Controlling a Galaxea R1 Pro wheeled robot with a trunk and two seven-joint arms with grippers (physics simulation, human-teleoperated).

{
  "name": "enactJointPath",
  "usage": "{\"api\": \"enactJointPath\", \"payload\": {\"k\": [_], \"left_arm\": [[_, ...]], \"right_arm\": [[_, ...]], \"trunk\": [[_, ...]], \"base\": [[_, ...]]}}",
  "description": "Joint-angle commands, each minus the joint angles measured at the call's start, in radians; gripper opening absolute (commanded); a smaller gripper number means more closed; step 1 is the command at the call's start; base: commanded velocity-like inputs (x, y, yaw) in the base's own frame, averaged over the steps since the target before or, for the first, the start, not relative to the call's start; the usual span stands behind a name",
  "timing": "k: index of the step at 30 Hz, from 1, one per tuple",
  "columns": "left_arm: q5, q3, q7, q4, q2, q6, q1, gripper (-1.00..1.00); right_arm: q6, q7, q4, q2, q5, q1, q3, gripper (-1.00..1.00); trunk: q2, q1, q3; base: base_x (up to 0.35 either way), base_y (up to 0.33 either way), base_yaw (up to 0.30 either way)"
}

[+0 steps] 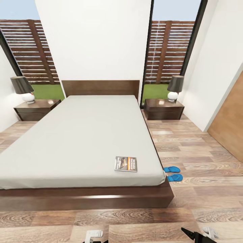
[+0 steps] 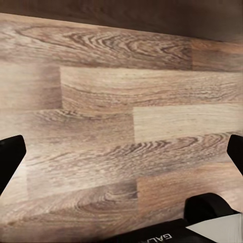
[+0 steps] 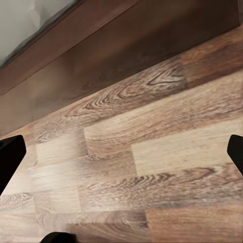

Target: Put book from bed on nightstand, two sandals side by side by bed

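Currently both grippers' fingers are spread, empty over the floor (image 2: pixel 121 101). The book (image 1: pixel 126 164) lies at the bed's (image 1: pixel 81 135) 5 o'clock corner; approach closer, grasp its overhang-free edge flat.

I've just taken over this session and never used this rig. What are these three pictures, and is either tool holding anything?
The big picture is from the camera on the robot's head, facing the foot of the bed. The book lies on the mattress near the front corner. The two blue sandals are on the floor beside that corner. A nightstand with a lamp stands on each side of the headboard. The other two pictures come from cameras on each wrist, looking down at the plank floor. The left tool and the right tool both have their fingers wide apart, with nothing between them.
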State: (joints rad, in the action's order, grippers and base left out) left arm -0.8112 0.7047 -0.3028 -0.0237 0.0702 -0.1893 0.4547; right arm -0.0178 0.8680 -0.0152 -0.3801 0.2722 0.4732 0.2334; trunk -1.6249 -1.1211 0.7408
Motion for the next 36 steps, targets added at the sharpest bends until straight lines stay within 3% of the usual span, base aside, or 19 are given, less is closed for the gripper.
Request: {"api": "enactJointPath", "payload": {"k": [1,36], "left_arm": [[-0.009,0.009,-0.004,0.002,0.0,-0.004,0.001,1.0],[-0.009,0.008,-0.004,0.002,0.0,-0.004,0.001,1.0]], "right_arm": [[-0.002,0.003,-0.002,0.0,0.001,0.001,0.001,1.0],[-0.002,0.002,-0.003,0.0,0.001,0.001,0.001,1.0]], "trunk": [[0.007,0.004,-0.002],[0.252,0.138,-0.112]], "base": [[0.0,0.0,0.0],[0.0,0.0,0.0]]}}
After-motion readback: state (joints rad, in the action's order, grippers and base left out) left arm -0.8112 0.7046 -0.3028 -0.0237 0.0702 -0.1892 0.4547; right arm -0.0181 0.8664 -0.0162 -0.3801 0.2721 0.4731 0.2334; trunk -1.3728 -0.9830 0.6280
